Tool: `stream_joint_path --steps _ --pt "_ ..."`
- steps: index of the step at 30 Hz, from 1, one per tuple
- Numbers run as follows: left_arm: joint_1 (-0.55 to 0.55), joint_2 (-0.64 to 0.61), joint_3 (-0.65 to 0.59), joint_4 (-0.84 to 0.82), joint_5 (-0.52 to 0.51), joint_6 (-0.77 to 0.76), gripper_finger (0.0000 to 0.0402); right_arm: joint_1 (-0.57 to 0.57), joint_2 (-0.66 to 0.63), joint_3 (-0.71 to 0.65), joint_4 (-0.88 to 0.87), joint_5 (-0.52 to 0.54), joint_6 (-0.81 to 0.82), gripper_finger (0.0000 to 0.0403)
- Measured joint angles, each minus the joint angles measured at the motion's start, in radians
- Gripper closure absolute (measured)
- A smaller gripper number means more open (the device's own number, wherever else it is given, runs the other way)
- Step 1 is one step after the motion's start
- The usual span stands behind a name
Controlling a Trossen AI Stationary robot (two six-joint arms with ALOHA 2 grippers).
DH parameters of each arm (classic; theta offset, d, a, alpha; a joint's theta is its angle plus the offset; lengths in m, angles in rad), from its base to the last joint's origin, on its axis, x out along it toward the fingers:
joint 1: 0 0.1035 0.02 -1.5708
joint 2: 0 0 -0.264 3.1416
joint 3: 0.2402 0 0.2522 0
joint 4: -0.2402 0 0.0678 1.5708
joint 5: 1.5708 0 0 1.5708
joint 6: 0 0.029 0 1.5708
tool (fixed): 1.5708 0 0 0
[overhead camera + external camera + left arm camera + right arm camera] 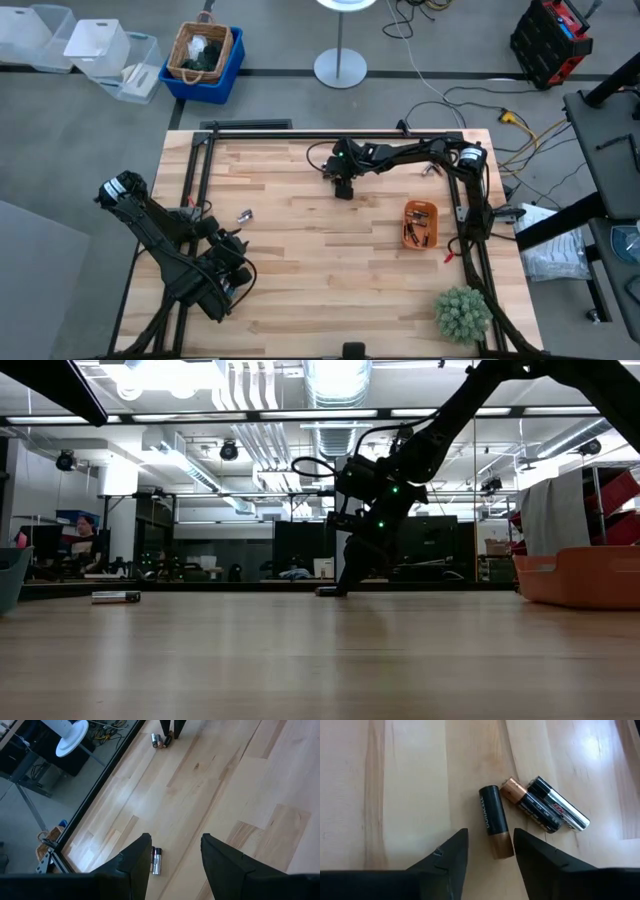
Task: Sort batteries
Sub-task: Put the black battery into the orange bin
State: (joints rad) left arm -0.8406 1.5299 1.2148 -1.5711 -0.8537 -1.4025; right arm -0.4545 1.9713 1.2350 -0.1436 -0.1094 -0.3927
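Pale wood surface (300, 300): small orange plastic tray (420, 224) holds batteries; right pincer (490, 852) apart over black-copper cylindrical batteries (496, 821); left pincer (175, 857) apart.

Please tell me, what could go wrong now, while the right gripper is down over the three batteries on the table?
1. The right gripper is open over one black and copper battery. Two more batteries lie touching each other just beside it, so a finger could knock them and they may roll away.
2. The battery lies at a slant between the fingers; closing may spin it rather than grip it.
3. The left gripper is open above another battery, near the table edge.
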Motion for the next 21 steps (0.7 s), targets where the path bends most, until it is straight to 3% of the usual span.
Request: stream_joint_path --steps 14,21 --pt "0.000 0.000 0.000 0.000 -0.001 0.001 0.0249 -0.001 0.000 0.001 -0.006 0.001 -0.012 0.0360" --pt "0.000 0.000 0.000 0.001 -0.001 0.004 0.0249 -0.002 -0.001 0.002 -0.012 -0.003 -0.016 0.0374"
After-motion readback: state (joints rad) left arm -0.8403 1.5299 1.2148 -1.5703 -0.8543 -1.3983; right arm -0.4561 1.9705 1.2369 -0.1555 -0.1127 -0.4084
